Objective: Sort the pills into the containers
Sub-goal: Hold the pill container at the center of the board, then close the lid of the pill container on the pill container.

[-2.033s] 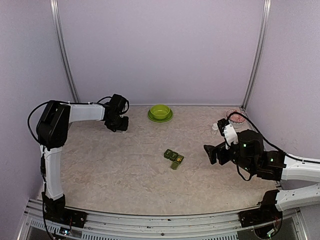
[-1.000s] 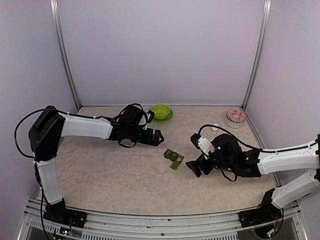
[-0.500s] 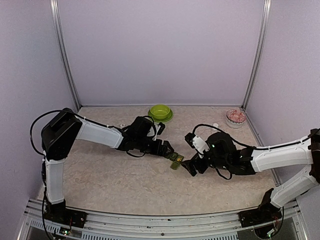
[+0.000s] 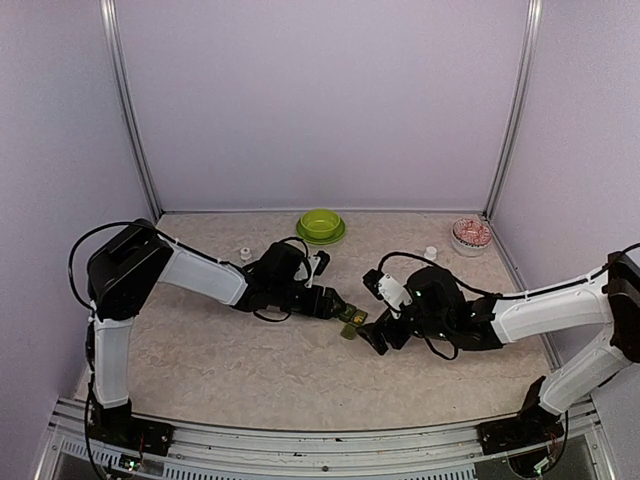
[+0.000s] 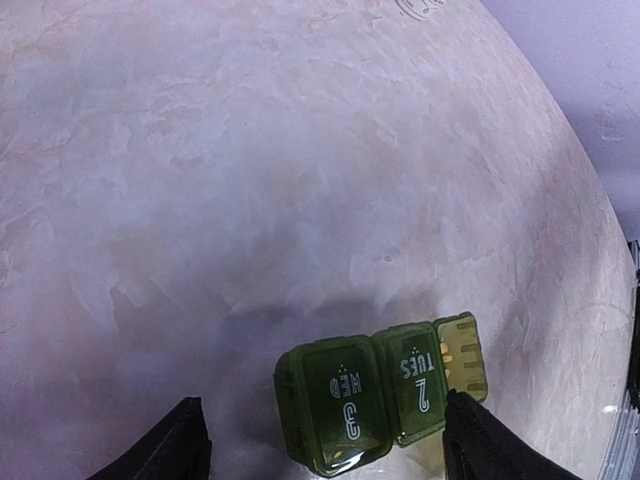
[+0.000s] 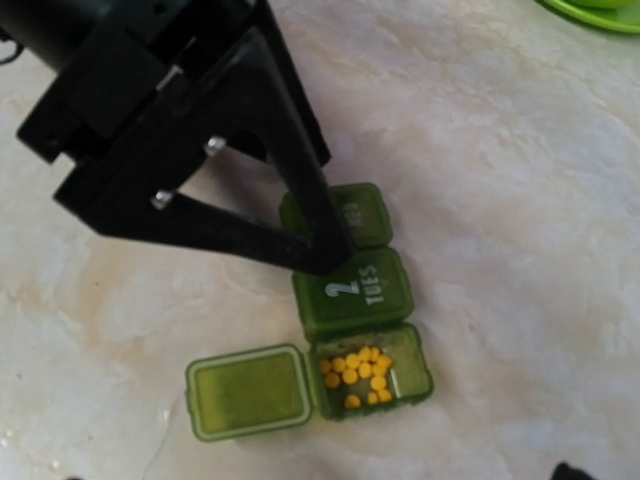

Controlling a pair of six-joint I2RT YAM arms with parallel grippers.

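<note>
The containers are one dark green pill box (image 4: 349, 317) lying mid-table, with three compartments in a row. Its end compartment stands open, lid (image 6: 245, 392) flipped sideways, and several small yellow pills (image 6: 362, 375) lie inside. The lids marked TUES (image 6: 352, 290) and WED (image 5: 335, 405) are shut. My left gripper (image 5: 330, 455) is low over the box, open, one fingertip (image 5: 478, 450) by the TUES side and the other fingertip (image 5: 185, 448) a short gap from the WED side. My right gripper (image 4: 374, 335) hovers just right of the box, open; only slivers of its fingers show in its wrist view.
At the back sits a lime green bowl (image 4: 320, 225), with a bowl of reddish contents (image 4: 470, 233) in the back right corner. Two small white bottles (image 4: 244, 254) (image 4: 431, 254) stand either side. The left arm's black finger (image 6: 290, 200) crosses the right wrist view.
My left arm swung right from the back left and came down over the pill box, its jaws narrowing. My right arm moved left up to the box's other side.
</note>
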